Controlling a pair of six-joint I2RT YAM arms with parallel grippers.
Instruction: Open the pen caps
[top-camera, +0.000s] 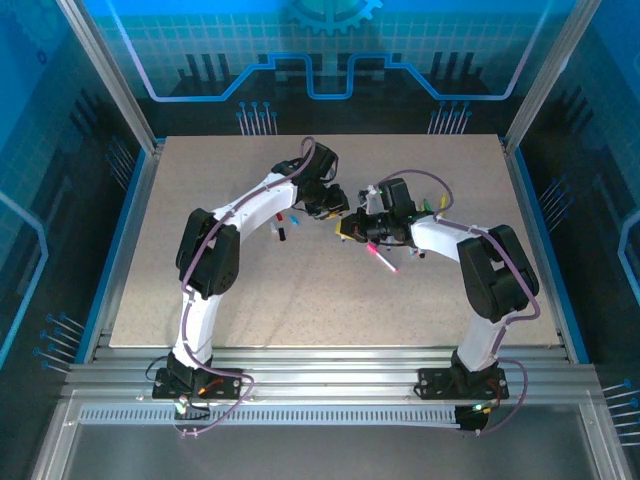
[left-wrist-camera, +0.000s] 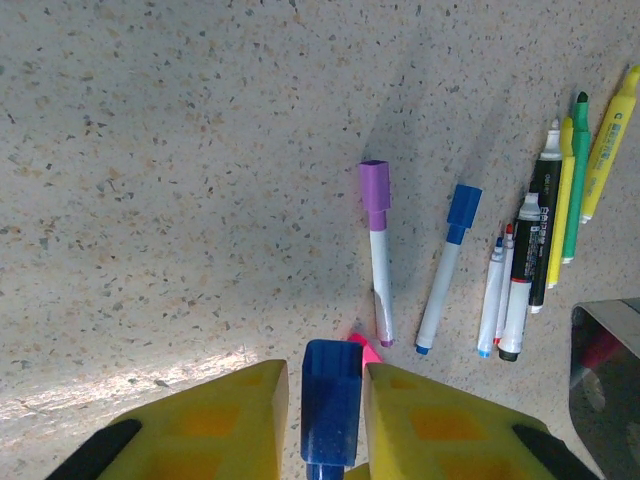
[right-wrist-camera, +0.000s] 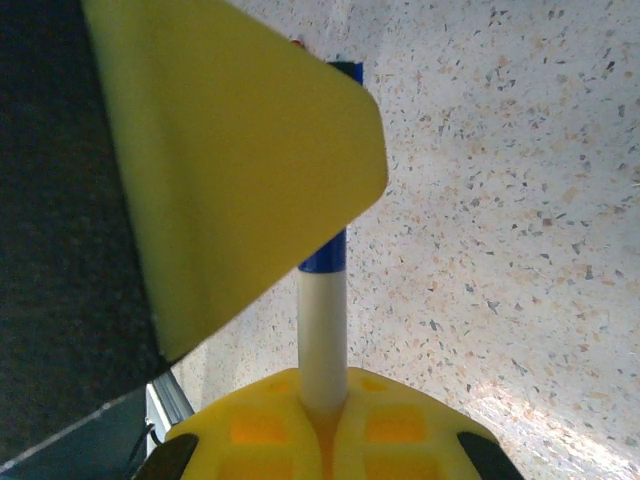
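A white pen body (right-wrist-camera: 323, 340) is clamped in my right gripper (right-wrist-camera: 323, 400), which is shut on it. Its blue pen cap (right-wrist-camera: 325, 258) points away and runs behind a yellow finger (right-wrist-camera: 230, 150) of the left gripper. In the left wrist view that blue cap (left-wrist-camera: 331, 400) lies between the fingers of my left gripper (left-wrist-camera: 325, 385), with a narrow gap on each side, so the jaws stand slightly open. The left gripper (top-camera: 338, 212) and right gripper (top-camera: 352, 228) meet above mid-table. On the table lie a pen with a purple cap (left-wrist-camera: 374, 186) and one with a blue cap (left-wrist-camera: 464, 205).
A pink piece (left-wrist-camera: 367, 350) peeks out just beyond the left fingertips. Several uncapped pens (left-wrist-camera: 520, 280) and green (left-wrist-camera: 575, 180) and yellow (left-wrist-camera: 610, 140) markers lie in a row to the right. A pink pen (top-camera: 383, 260) lies near the right arm.
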